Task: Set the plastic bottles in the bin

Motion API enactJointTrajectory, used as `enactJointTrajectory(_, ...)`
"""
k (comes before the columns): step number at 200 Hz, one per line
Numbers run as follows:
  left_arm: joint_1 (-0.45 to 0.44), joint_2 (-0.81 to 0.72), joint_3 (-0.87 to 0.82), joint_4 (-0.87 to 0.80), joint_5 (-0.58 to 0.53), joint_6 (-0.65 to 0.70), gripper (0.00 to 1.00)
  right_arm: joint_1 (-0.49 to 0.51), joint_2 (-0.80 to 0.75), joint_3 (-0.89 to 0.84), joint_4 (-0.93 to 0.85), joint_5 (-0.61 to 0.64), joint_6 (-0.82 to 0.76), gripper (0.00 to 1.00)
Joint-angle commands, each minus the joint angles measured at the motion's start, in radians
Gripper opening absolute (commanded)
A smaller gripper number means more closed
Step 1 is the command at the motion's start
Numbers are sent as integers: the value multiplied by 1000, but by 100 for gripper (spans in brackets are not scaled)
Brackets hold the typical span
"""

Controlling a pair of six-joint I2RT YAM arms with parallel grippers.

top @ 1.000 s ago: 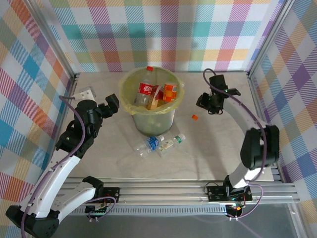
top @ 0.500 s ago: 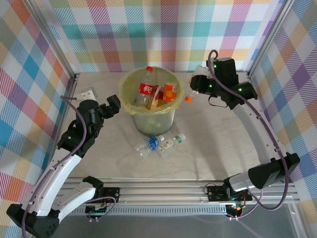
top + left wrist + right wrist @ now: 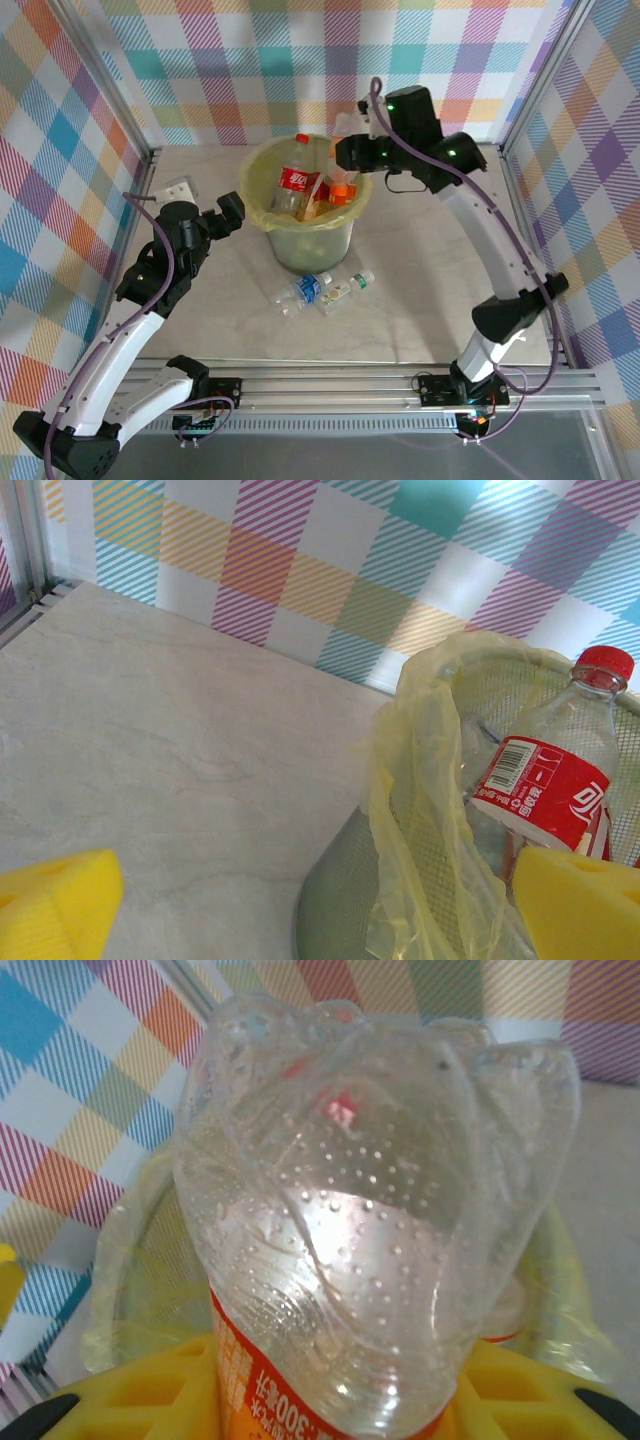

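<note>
Clear bottle (image 3: 370, 1260) with orange label viewed base-on, droplets inside; cap end hidden behind body. Clamped between yellow pads (image 3: 130, 1390) of right gripper (image 3: 350, 152), held over far right rim of bin (image 3: 310, 250). Red-labelled bottle (image 3: 293, 178) stood inside bin. Blue-labelled bottle (image 3: 303, 291) and second clear bottle (image 3: 346, 286) laid on table (image 3: 430, 290) just near of bin. Left gripper (image 3: 230, 212) spread wide, left of bin, nothing held.

Up close, the clear plastic bottle with the orange label (image 3: 370, 1210) gleams: glossy, dimpled, beaded with tiny droplets. The translucent yellow-green plastic bag (image 3: 420, 780) looks thin, crinkly and faintly shiny over the fine mesh wall of the round pale green bin (image 3: 335, 910). The red-labelled clear bottle (image 3: 545, 780) wears a slick printed label. The pale marbled bench (image 3: 180, 740) reads smooth and matt, and the silvery metal rail (image 3: 330, 385) has a brushed sheen.
</note>
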Motion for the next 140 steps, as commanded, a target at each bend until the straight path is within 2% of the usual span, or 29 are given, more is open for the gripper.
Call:
enactJointTrajectory(1,6,-4,-8,22,11,2,100,28,55,86,-73,-33,-29,43)
enactJointTrajectory(63,6,-7,-8,17,8,4,100,51,203,209,-121,-112,36,47)
enactJointTrajectory(96,7,-8,-8,13,5,6,100,51,232,221,-153,-71,68,50)
enactJointTrajectory(118,6,-8,-8,13,6,6,100,51,236,222,-172,-37,81,56)
enactJointTrajectory(140,6,-8,-9,16,9,5,100,52,236,221,-181,-5,86,70)
